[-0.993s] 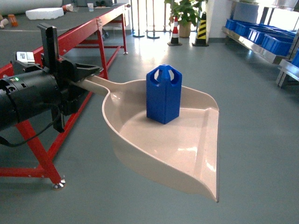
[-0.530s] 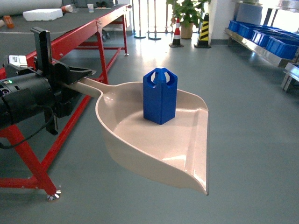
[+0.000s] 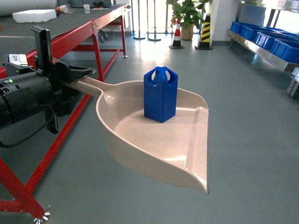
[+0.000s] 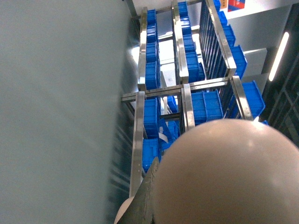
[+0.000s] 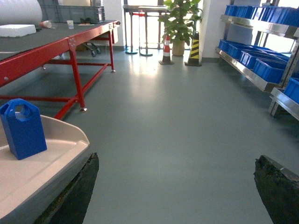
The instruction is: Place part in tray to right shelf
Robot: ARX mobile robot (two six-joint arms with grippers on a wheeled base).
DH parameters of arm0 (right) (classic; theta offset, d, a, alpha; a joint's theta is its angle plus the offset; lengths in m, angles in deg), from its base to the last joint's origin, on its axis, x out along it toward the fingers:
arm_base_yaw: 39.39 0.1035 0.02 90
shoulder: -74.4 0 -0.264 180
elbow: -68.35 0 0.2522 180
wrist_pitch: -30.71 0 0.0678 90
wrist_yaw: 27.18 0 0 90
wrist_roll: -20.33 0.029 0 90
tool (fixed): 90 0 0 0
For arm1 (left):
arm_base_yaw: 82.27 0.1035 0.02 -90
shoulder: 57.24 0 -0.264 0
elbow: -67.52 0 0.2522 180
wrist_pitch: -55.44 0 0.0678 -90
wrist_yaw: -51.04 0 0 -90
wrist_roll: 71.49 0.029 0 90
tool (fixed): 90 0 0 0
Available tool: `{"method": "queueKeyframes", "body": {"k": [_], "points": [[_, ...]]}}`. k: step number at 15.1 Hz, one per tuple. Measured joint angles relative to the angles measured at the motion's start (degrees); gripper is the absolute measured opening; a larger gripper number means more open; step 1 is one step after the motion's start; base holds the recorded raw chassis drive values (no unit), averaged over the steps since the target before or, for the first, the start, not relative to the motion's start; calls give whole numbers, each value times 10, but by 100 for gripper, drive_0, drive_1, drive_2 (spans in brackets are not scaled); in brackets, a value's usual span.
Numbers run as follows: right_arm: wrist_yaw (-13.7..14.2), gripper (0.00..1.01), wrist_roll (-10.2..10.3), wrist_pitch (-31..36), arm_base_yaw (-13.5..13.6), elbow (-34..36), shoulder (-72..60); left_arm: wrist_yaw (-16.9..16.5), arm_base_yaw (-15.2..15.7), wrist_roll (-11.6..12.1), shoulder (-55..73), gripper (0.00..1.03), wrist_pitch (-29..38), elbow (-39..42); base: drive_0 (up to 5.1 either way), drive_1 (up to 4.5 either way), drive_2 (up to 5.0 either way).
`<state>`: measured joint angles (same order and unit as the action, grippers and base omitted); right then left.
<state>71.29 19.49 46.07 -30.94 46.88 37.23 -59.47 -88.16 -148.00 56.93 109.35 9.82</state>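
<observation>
The beige tray hangs in the air at the middle of the head view. My left gripper is shut on its long handle at the left. The blue part stands upright in the tray, near the back wall. The left wrist view is filled only at the lower right by the tray's underside, with one finger against it. My right gripper is open and holds nothing; its left finger sits just below the tray carrying the part. The right shelf with blue crates is far right.
A red-framed table runs along the left, close to my left arm. At the far end of the room stand a traffic cone, a striped bollard and a potted plant. Grey floor lies between tray and shelf.
The whole scene has slid: the red table's leg has dropped toward the lower left and the shelf has drifted right. Tray and part stay steady in my left gripper.
</observation>
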Motion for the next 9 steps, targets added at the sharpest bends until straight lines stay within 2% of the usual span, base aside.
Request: {"method": "queueKeyframes", "body": {"k": [9], "points": [[0, 98, 0, 0, 0, 0, 0, 1, 1, 0, 0, 14, 0, 0, -2, 398, -402]]}}
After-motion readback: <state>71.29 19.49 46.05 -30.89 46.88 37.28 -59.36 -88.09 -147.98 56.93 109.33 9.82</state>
